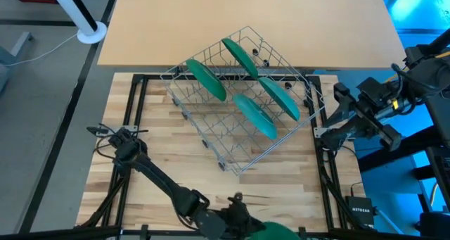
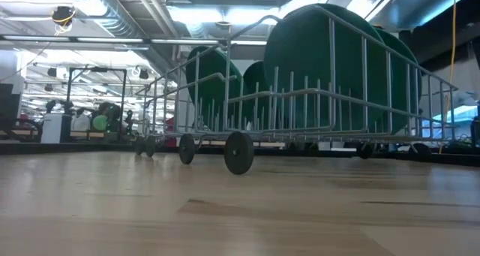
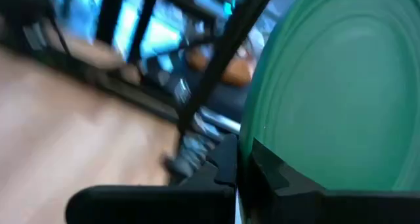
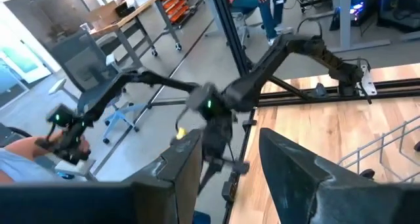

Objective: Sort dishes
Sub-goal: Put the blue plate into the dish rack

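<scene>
The wire dish rack (image 1: 242, 99) sits turned at an angle near the far edge of the wooden table (image 1: 155, 148), its far corner reaching over the tan board (image 1: 211, 22) beyond. Four dark-green plates stand on edge in it: one (image 1: 206, 79) toward the rack's left corner, one (image 1: 240, 57) near the far corner, one (image 1: 278, 99) toward the right side, and one (image 1: 255, 116) near the middle. In the low view the plates (image 2: 322, 68) rise above the rack's wires, and the rack rests on small dark round feet (image 2: 238, 152).

The near half of the table is bare wood, open between the rack and the near edge. A dark frame rail (image 1: 133, 120) runs along the left and right sides of the table.

The left hand (image 1: 242, 215) is at the near edge, about the middle, clenched on a fifth green plate (image 3: 341, 92), whose rim sits between the dark fingers (image 3: 262, 178); that plate hangs at or past the near edge.

The right hand (image 4: 230, 178) is off the table's right edge, its fingers parted and holding nothing. A small black box (image 1: 364, 208) by the near right corner reads "NETGEAR".

In the room beyond, a seated person (image 4: 252, 4) shows in the right wrist view.
</scene>
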Motion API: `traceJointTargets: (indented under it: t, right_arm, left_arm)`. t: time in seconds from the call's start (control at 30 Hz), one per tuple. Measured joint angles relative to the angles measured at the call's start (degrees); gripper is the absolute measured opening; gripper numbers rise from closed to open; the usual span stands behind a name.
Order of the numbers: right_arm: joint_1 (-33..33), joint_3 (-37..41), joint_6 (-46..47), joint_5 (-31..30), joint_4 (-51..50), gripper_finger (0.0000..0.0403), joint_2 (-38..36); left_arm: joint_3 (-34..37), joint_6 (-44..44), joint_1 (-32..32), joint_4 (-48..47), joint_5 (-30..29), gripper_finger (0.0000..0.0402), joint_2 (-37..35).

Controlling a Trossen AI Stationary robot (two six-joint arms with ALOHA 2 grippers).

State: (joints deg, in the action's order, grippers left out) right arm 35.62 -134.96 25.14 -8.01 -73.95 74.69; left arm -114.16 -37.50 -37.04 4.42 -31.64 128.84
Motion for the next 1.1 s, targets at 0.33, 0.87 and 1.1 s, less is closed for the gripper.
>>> traceJointTargets:
  t: [0.33,0.87,1.1]
  right_arm:
    - [0.0,0.0,-3.4,0.1,-7.7,0.0159,-1.7]
    - [0.0,0.1,-10.5,0.0,-12.8,0.0159,-1.1]
    - [0.0,0.8,-10.5,-0.3,-15.8,0.0159,-0.2]
  left_arm:
    - [-1.5,27.0,-2.6,-13.8,-26.5,0.0,-12.1]
    - [-1.5,72.4,-2.3,-16.1,-58.4,0.0,-23.2]
    - [-1.5,82.0,2.0,-22.4,-58.4,0.0,-23.2]
